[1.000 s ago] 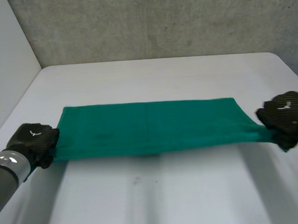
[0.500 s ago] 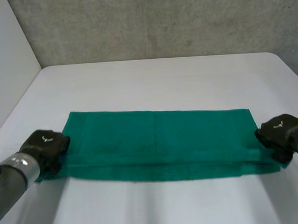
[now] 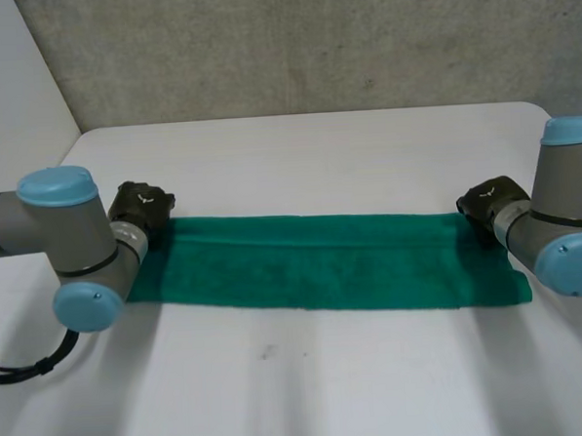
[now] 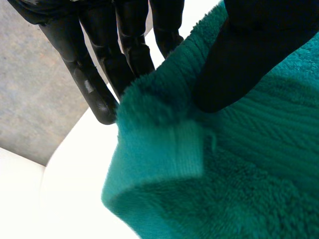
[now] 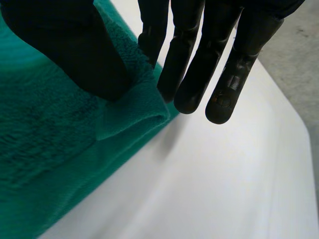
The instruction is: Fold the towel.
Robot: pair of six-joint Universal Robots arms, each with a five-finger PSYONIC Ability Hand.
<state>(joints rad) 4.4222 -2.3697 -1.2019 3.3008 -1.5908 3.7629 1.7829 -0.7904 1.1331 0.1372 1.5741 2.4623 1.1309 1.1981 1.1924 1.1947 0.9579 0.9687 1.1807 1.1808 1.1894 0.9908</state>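
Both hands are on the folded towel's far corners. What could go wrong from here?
The left hand and right hand each pinch a towel corner; pulling away before opening could drag the top layer back. The top layer's edge seems short of the far edge, so the fold may end uneven.

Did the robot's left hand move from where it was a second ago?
Yes. The left hand went farther up the table, toward the back wall, taking its corner of the towel along.
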